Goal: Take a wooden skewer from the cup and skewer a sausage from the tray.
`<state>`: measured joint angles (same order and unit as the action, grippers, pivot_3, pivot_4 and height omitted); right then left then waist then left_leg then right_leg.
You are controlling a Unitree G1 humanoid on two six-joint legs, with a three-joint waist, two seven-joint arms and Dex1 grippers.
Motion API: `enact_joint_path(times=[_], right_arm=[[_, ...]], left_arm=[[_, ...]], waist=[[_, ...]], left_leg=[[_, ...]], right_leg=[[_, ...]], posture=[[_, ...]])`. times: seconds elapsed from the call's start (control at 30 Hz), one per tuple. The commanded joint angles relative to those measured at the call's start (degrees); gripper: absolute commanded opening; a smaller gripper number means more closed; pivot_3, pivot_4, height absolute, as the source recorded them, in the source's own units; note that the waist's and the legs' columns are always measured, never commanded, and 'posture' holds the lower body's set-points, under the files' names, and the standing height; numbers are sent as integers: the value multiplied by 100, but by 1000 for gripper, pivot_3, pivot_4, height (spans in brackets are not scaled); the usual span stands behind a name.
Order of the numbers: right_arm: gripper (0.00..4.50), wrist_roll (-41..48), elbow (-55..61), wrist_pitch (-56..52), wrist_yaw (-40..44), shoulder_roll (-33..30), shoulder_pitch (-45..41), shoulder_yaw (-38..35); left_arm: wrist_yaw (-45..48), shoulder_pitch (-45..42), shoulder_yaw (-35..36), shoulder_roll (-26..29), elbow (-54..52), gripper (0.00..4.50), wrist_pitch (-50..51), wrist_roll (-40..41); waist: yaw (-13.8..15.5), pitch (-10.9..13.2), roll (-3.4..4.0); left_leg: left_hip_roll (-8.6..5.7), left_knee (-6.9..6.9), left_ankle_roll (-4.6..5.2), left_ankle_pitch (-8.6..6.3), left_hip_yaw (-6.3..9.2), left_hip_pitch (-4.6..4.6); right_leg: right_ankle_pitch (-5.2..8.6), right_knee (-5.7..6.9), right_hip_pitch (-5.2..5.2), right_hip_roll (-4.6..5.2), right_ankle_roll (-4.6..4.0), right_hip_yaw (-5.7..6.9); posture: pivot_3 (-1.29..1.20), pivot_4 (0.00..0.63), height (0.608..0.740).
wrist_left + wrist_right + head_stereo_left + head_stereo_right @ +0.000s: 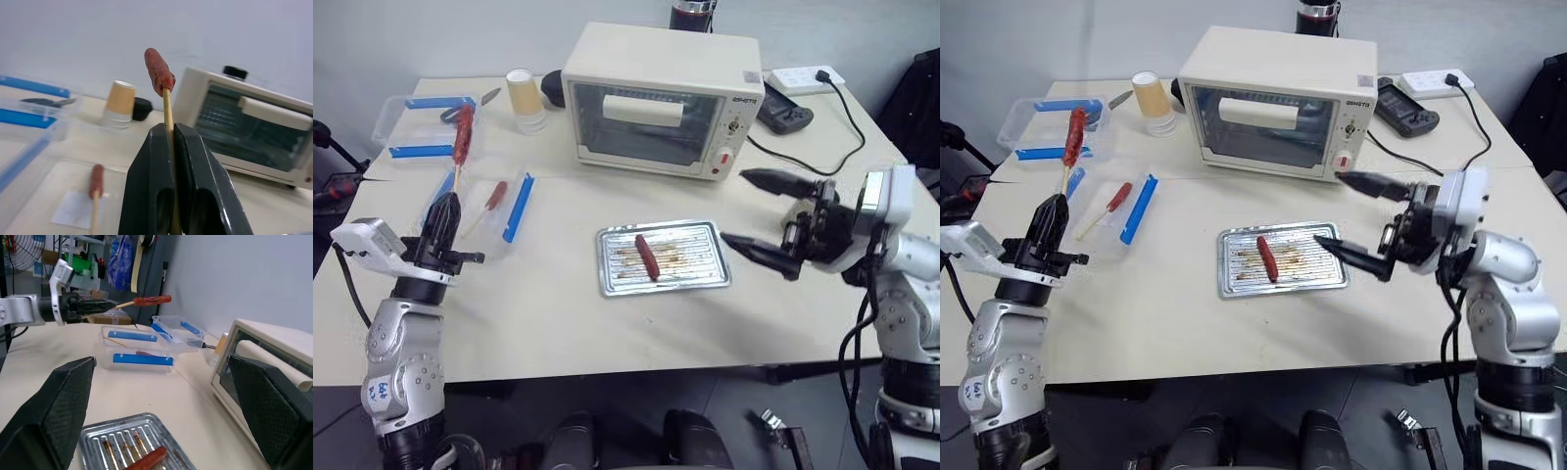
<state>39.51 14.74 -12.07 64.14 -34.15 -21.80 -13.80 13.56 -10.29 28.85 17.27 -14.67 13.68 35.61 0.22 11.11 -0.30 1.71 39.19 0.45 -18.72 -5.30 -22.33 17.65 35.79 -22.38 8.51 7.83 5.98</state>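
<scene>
While pinched by fingers (pixel 161 186), skewered sausage (pixel 158 72)

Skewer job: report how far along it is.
Done: a sausage sits speared on the wooden skewer. In hand: the left gripper is shut on that skewer, holding it up near the clear boxes. Left: a second sausage lies on the tray; the right gripper waits with jaws open.

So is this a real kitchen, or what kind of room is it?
Probably a robot test room set up like a small kitchen. A toaster oven and a greasy baking tray sit on a plain table, but the right wrist view shows workshop shelves and a fan behind.
</scene>
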Motion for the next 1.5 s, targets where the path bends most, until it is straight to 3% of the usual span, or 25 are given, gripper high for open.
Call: enact_joint_path(times=[0.03,0.3,0.33,0.6,0.73,1.03,1.1,1.27,1.37,1.5], right_arm=[[4473,53,365,198,-395,211,31,-73],[4473,-103,443,414,-383,142,333,-61],[4500,-109,451,430,-384,132,367,-70],[4500,-200,358,567,-347,24,419,-84],[4500,-206,251,599,-149,-142,511,-127],[4500,-226,-40,674,175,-326,516,-76],[4500,-184,-62,625,347,-414,567,-64],[4500,-217,-246,697,828,-736,774,-138],[4500,-250,-346,776,928,-790,842,-156],[4500,-247,-361,772,934,-814,869,-169]], left_arm=[[-123,-379,-121,284,413,0,-92,-411],[-357,-1169,-236,803,1476,0,88,-952],[-363,-1175,-237,836,1486,558,157,-956],[18,-1089,-142,1043,1313,2867,404,-758],[949,-660,-124,1437,876,4096,297,-535],[2376,380,-141,2178,347,4096,123,-431],[3172,830,-335,2375,-86,4443,-92,-343],[3923,1763,-484,2390,-948,4473,-174,-84],[3958,2125,-708,2243,-1305,4473,-287,-215],[3179,2080,-647,1682,-1410,4473,-314,-277]], waist=[[0,0,-1],[45,-1,-4],[41,0,-5],[34,0,-6],[13,0,-6],[-20,0,-6],[-29,0,-7],[-24,0,-7],[-27,0,-6],[-15,1,-6]], left_leg=[[0,0,0,0,0,0],[-2,-9,-1,0,-8,-2],[-2,-9,-1,0,-10,-2],[0,-7,-2,1,-10,-1],[0,-9,-2,0,-13,-1],[3,-9,-2,0,-10,2],[3,-10,0,-2,-11,1],[7,-12,0,-4,-7,1],[6,-12,1,-4,-5,5],[8,-10,2,-4,1,9]], right_leg=[[0,0,-1,0,0,-1],[0,-4,-5,-2,0,2],[0,-4,-7,-2,0,2],[0,-1,-6,-2,0,2],[0,-2,-7,-2,0,3],[0,-1,-6,-1,0,-1],[0,-4,-7,0,0,-1],[0,-12,-6,1,-1,-3],[0,-11,-5,1,-1,-6],[0,-9,-3,2,-2,-10]], posture=[[0,150,740],[0,150,740],[0,150,740],[0,150,740],[0,150,740],[0,150,740],[0,150,740],[0,150,740],[0,150,740],[0,150,740]])
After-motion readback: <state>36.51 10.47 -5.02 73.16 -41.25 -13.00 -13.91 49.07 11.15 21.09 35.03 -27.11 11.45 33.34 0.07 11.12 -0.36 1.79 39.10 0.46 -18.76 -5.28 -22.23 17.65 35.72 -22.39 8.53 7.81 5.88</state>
